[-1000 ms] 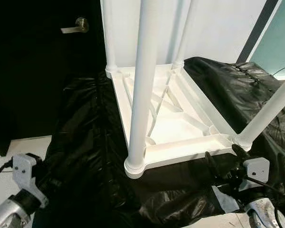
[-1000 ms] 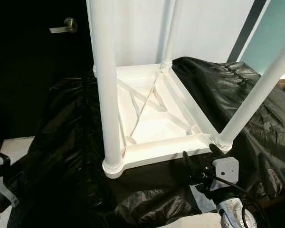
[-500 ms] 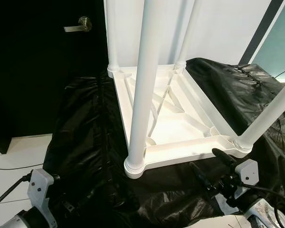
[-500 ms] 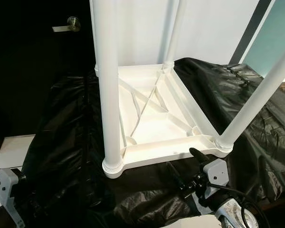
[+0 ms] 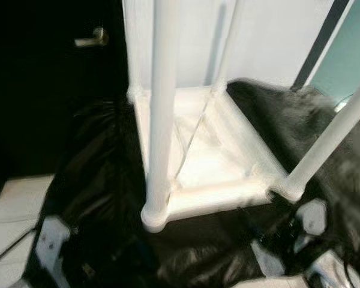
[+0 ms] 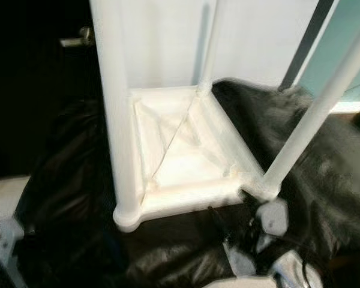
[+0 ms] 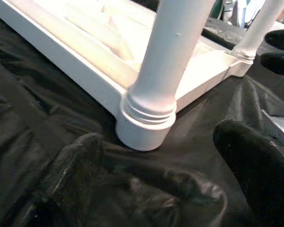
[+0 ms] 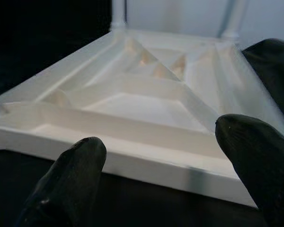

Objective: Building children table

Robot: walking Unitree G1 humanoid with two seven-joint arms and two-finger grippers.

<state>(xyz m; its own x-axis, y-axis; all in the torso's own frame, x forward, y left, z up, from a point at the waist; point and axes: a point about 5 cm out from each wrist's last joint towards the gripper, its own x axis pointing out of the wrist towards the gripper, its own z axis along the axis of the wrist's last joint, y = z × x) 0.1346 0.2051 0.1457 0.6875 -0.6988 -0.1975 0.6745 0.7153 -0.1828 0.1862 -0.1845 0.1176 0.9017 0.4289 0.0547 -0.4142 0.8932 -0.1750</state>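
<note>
Leaning in blurs my view as the left gripper [image 7: 156, 189] and right gripper [image 8: 161, 165], both spread and empty, close on the upturned children table [image 5: 210, 162], legs fitted

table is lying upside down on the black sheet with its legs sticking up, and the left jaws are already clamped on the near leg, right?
Not clamped. The left wrist view shows the left gripper with its jaws open, short of the near leg and touching nothing. The rest holds: the table lies upside down on the black sheet, legs pointing up.
</note>
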